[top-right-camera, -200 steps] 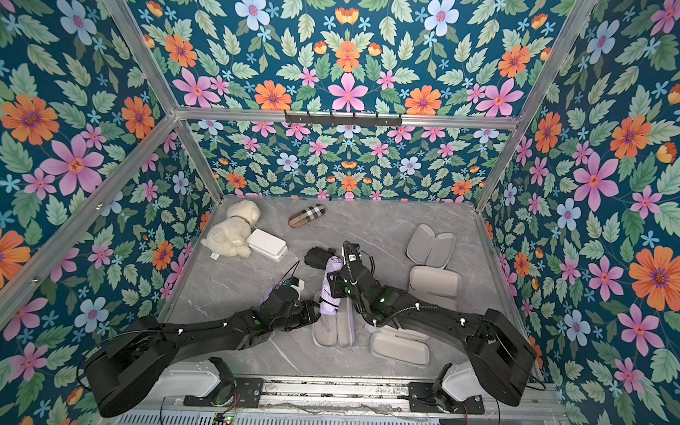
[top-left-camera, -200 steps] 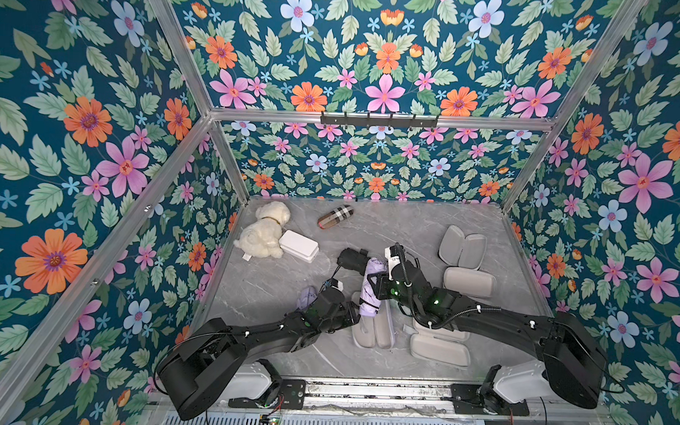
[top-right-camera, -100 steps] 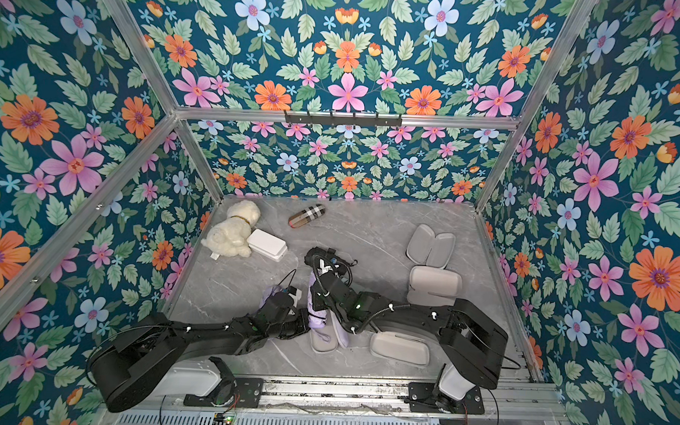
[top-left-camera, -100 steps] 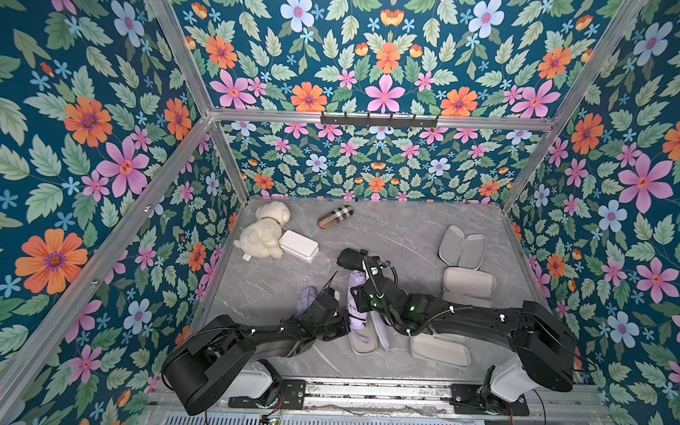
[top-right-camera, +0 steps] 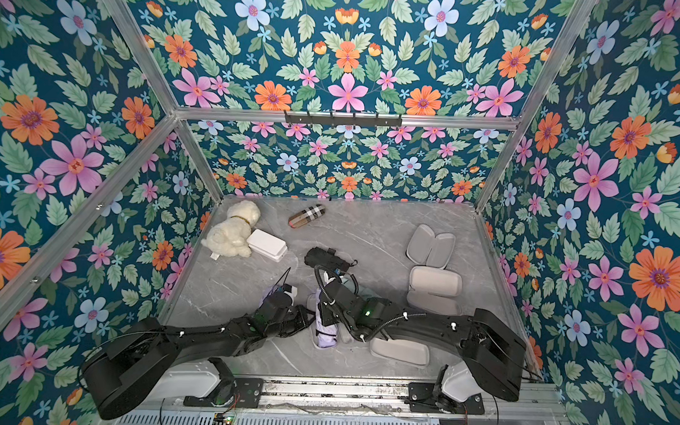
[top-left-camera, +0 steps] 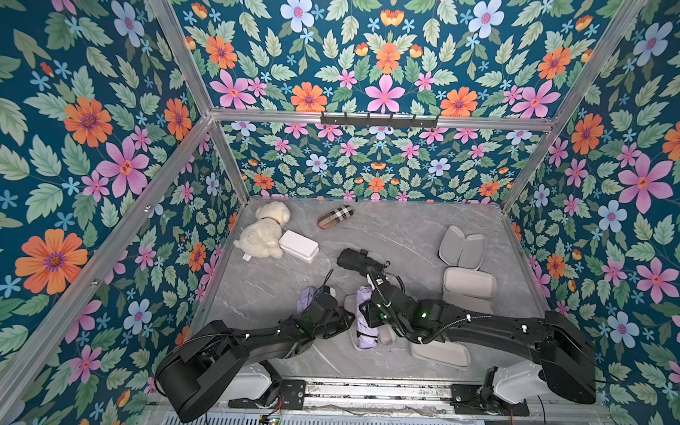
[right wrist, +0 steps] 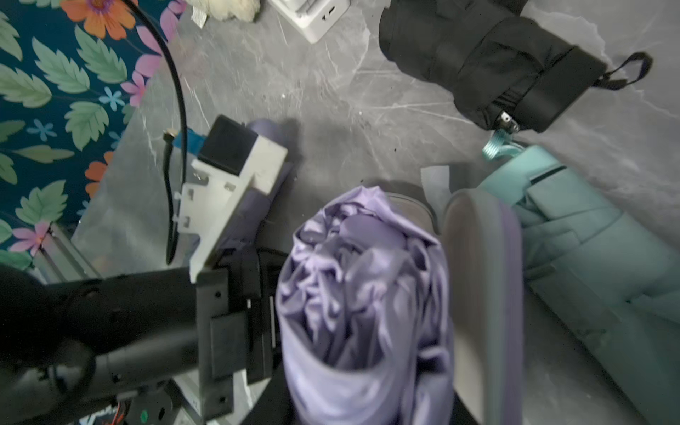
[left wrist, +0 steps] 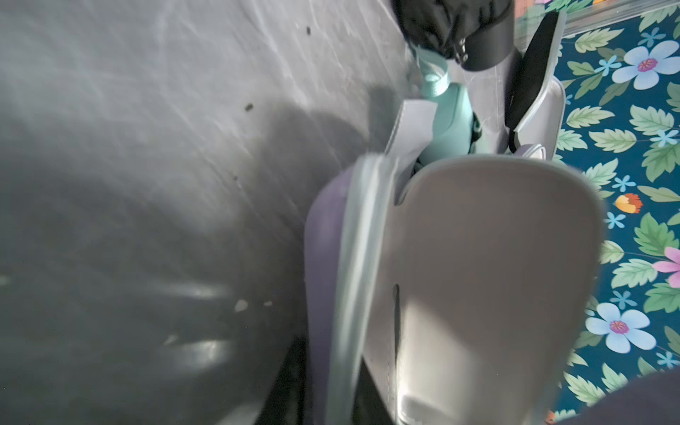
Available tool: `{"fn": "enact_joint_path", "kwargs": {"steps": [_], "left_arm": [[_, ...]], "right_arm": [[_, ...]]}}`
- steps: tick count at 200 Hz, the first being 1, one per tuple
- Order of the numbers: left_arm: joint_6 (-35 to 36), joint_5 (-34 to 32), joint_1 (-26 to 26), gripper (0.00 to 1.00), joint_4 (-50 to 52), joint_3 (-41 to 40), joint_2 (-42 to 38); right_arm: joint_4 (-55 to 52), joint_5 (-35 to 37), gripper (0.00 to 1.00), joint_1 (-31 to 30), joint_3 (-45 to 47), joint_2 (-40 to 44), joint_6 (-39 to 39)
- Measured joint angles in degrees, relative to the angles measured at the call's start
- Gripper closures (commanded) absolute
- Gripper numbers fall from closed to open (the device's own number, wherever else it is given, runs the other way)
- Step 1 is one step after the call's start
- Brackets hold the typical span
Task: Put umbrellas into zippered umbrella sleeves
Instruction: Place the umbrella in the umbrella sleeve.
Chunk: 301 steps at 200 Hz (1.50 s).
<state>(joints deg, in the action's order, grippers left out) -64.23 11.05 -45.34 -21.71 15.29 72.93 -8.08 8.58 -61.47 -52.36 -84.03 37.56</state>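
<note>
Edges: counter is closed in by floral walls on the left, far and right sides; a metal rail runs along the near edge.
Open room: bare stone lies across the far middle, between the plaid capsule and the far-right sleeve, and along the left wall between the plush dog and the left arm.
Crowded: left arm and right arm meet close together at the near middle.
Umbrellas, four: lavender umbrella held above the lavender sleeve; second lavender umbrella on the counter under the left arm; mint green umbrella beside that sleeve, under the right arm; black umbrella just beyond the right arm.
Sleeves, four: lavender sleeve, open, near middle; far-right sleeve, open, near the right wall; mid-right sleeve just nearer; near sleeve partly under the right arm; all show grey lining.
Others, one each: plush dog; white box just beside it; plaid capsule near the far wall.
Right claw: pinching the lavender umbrella at mid-length.
Left claw: at the lavender sleeve's left edge; whether spread or pressed together, I cannot tell.
</note>
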Motion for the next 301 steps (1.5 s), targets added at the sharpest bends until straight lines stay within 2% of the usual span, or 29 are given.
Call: {"fn": "enact_joint_path", "kwargs": {"steps": [26, 48, 86, 96, 114, 131, 143, 185, 208, 248, 261, 283, 301], "left_arm": [[0.6, -0.7, 0.2, 0.73, 1.7, -0.1, -2.0], [0.8, -1.6, 0.2, 0.86, 2.0, -0.8, -2.7], [0.3, -0.6, 0.1, 0.98, -1.1, -1.6, 0.2], [0.2, -0.6, 0.1, 0.98, -1.9, -1.6, 0.7], [0.2, -0.2, 0.1, 0.97, -2.1, -1.2, 0.8], [0.4, 0.0, 0.1, 0.94, -1.6, -0.6, 0.5], [1.4, 0.0, 0.2, 0.89, -0.6, -0.2, -0.1], [3.0, -0.8, 1.9, 0.75, 4.5, 0.0, -2.2], [3.6, -0.6, 2.7, 0.74, 5.2, -0.5, -2.5], [4.8, -0.6, 3.3, 0.75, 9.4, -0.3, -6.4], [4.8, -0.6, 3.5, 0.81, 9.4, -0.4, -7.6], [4.8, 0.0, 3.4, 0.89, 7.7, -0.9, -5.9], [4.8, 0.4, 3.6, 0.92, 6.6, -0.5, -2.7]], "right_arm": [[0.0, -1.2, 0.86, 0.3, 0.4, -0.1, -0.7], [0.4, -3.1, 0.86, -0.1, 0.8, -1.6, -0.7], [1.4, -5.7, 0.81, -0.7, -0.5, -6.2, -0.4], [1.9, -6.1, 0.75, -0.7, -0.8, -7.1, -0.3], [1.7, -6.9, 0.55, -0.7, -1.7, -8.6, 0.0], [-0.7, -7.1, 0.41, -0.6, -3.9, -10.1, 0.0], [-3.0, -7.5, 0.34, -0.4, -5.9, -11.1, 0.0], [-9.0, -10.1, 0.21, 1.9, -8.4, -12.3, 0.0], [-11.7, -11.0, 0.22, 2.3, -10.0, -11.9, -0.2], [-13.7, -11.2, 0.37, 2.5, -10.8, -12.0, -0.4], [-13.2, -11.7, 0.42, 2.6, -10.7, -13.1, 0.0], [-12.2, -13.1, 0.59, 2.6, -10.5, -16.3, 1.0], [-11.1, -14.2, 0.64, 2.7, -11.1, -17.8, 1.3]]}}
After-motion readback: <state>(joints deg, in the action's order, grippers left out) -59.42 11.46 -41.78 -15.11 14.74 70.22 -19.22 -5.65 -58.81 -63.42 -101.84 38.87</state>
